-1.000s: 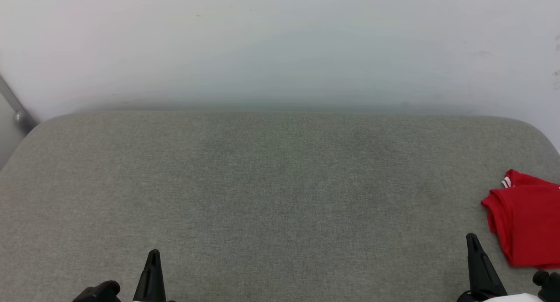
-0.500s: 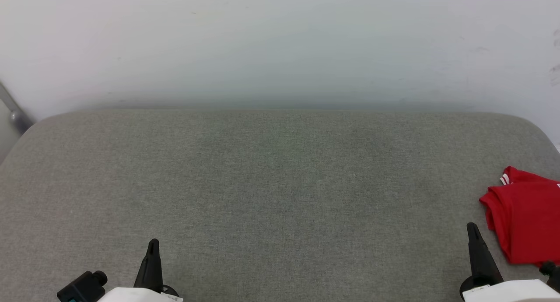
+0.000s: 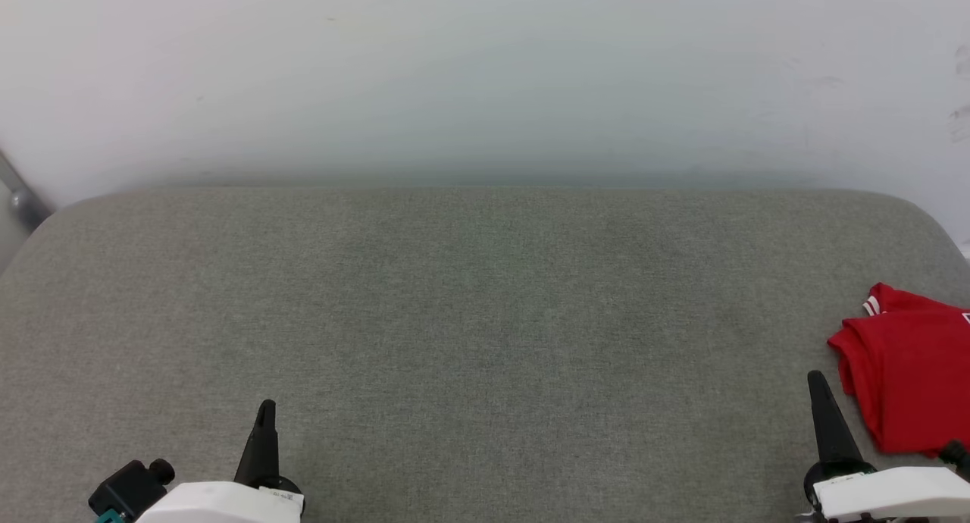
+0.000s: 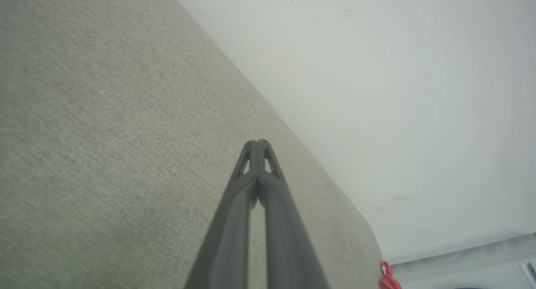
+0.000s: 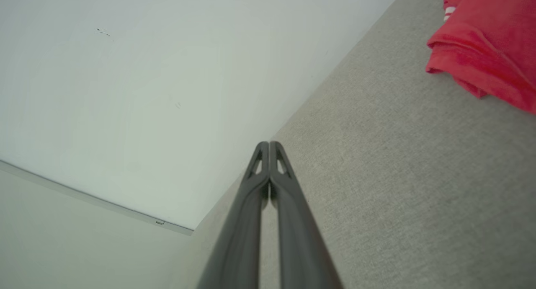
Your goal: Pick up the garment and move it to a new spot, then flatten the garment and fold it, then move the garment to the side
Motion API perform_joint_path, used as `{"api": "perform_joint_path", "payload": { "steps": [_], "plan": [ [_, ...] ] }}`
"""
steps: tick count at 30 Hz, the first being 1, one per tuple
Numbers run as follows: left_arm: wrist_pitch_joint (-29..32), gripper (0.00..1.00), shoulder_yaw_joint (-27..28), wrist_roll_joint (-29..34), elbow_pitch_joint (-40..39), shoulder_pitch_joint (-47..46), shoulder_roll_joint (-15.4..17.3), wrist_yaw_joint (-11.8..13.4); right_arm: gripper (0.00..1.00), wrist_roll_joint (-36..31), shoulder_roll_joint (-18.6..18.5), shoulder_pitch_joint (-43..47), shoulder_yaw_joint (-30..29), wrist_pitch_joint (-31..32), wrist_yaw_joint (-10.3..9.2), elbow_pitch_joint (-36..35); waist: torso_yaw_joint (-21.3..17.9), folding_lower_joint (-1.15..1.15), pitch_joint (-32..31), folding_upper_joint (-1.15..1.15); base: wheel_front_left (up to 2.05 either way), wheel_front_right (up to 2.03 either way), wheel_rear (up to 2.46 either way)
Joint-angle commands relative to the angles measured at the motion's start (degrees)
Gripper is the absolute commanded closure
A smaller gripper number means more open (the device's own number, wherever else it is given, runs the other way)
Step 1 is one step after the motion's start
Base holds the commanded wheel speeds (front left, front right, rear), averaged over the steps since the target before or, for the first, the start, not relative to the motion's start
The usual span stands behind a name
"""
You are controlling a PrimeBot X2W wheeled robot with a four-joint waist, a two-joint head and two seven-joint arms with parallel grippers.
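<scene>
Lying folded at the right edge of the grey fabric tabletop [image 3: 485, 318], the garment [image 3: 905, 379] looks set aside. The left gripper [image 3: 265, 411] and right gripper [image 3: 815, 379] have their jaws pressed together, empty. Finishing well means keeping the right gripper, just beside the fold, from brushing it.

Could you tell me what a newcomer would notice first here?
The folded red garment with white-striped trim stands out at the right edge of the grey fabric surface. The dark two-fingered left gripper and right gripper hover shut and empty at its near edge, the right one beside the garment.
</scene>
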Motion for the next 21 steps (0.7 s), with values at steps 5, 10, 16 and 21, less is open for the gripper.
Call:
{"api": "perform_joint_path", "payload": {
  "steps": [5,10,16,21],
  "plan": [
    [0.9,1.00,0.5,-4.1,0.0,-1.9,0.3,-0.8,1.00,3.8,-0.5,-2.1,-0.3,1.0,-0.01,0.0,-0.1,0.00,0.1,0.00,0.00,0.00,0.00],
    [1.7,1.00,0.8,-7.5,0.5,-2.7,0.3,-1.2,1.00,6.8,-0.5,-2.7,-0.4,1.8,-0.01,0.4,-0.3,0.00,0.3,0.00,0.00,0.00,0.00],
    [2.6,1.00,1.2,-11.3,1.0,-3.5,0.3,-1.8,1.00,10.3,-0.5,-3.5,-0.6,2.8,-0.01,0.8,-0.4,0.00,0.5,0.00,0.00,0.00,0.00],
    [3.4,1.00,1.5,-14.3,1.4,-4.2,0.3,-2.2,1.00,13.0,-0.4,-4.1,-0.7,3.5,-0.01,1.2,-0.6,0.00,0.6,0.00,0.00,0.00,0.00]
  ]
}}
